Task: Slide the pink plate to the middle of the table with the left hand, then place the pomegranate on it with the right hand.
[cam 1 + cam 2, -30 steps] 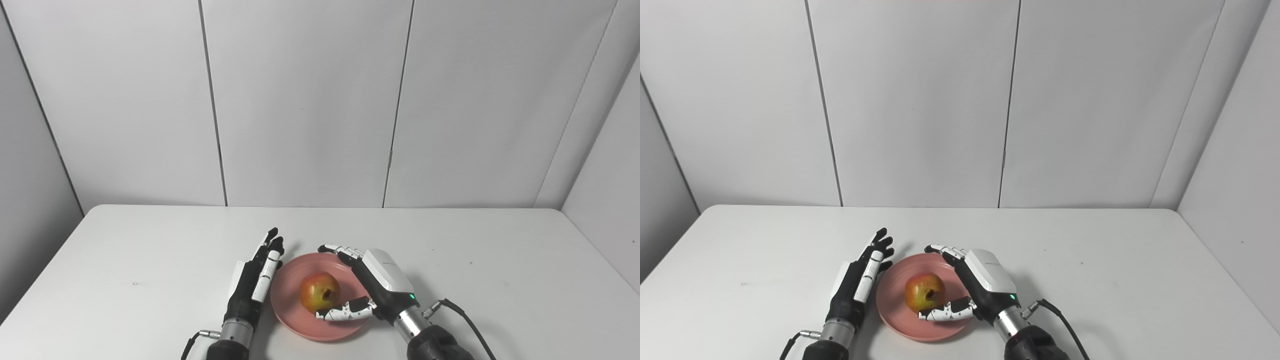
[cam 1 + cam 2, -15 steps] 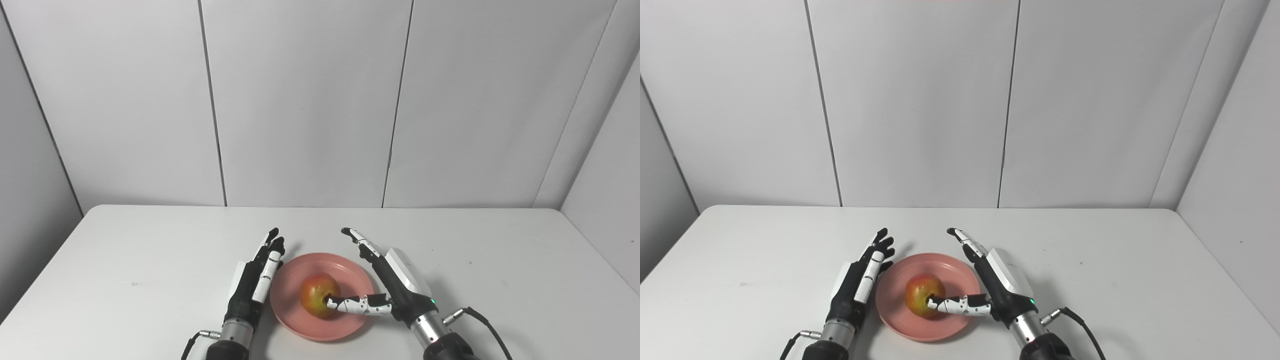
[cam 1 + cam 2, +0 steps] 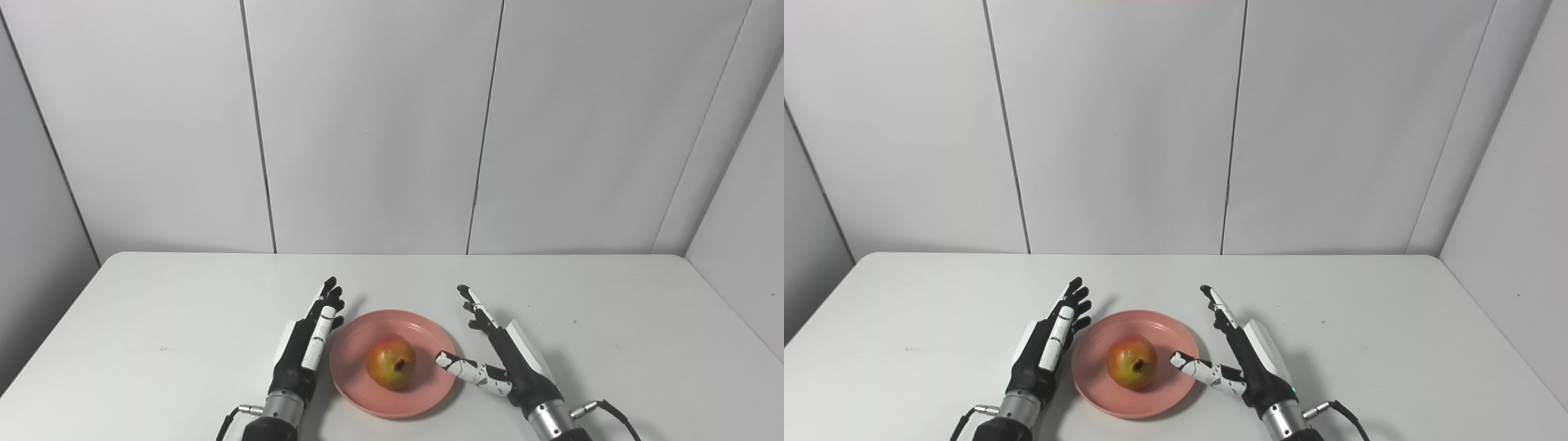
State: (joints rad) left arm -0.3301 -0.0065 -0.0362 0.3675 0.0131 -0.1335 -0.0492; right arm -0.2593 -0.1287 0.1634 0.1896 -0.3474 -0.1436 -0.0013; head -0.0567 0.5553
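A pink plate [image 3: 358, 383] lies near the table's front middle, and a red-yellow pomegranate [image 3: 391, 370] rests on it. My left hand [image 3: 303, 351] stands open just off the plate's left rim, fingers straight and pointing away from me. Right of the plate my right hand [image 3: 505, 361] is open too, fingers spread and empty, its thumb over the plate's right edge and clear of the fruit.
The white table [image 3: 153, 318] stretches to a wall of pale panels [image 3: 373, 122] behind. A black cable [image 3: 615, 411] trails from my right wrist at the front edge. Side walls close in at left and right.
My right hand let go of the pomegranate, straightened its fingers and drew back to the right off the plate. The left hand barely shifted.
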